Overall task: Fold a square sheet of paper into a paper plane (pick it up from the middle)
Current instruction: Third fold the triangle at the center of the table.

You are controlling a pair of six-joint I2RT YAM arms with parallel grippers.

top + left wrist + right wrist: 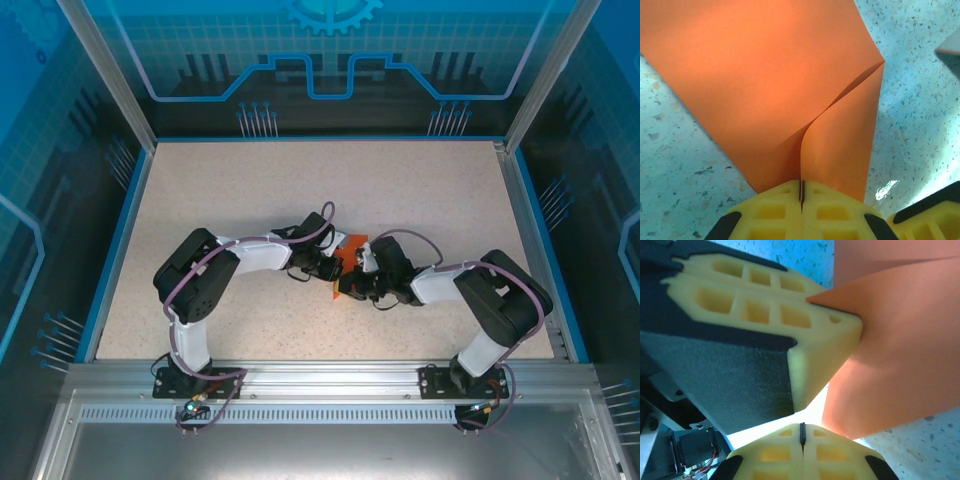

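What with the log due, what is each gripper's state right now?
Left gripper: closed on the orange sheet of paper.
Right gripper: closed, no paper seen between its jaws.

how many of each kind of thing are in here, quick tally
paper: 1
pincers: 2, left pincer, right pincer
arms: 2, left arm, right arm
table: 1
total: 6

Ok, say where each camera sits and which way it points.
Top external: above and behind, looking down on the table; left arm and right arm meet at the orange sheet.
Left wrist: looks along the left fingers, shut on the sheet.
Right wrist: looks past the shut right fingers at the left fingers.
Shared: the sheet.
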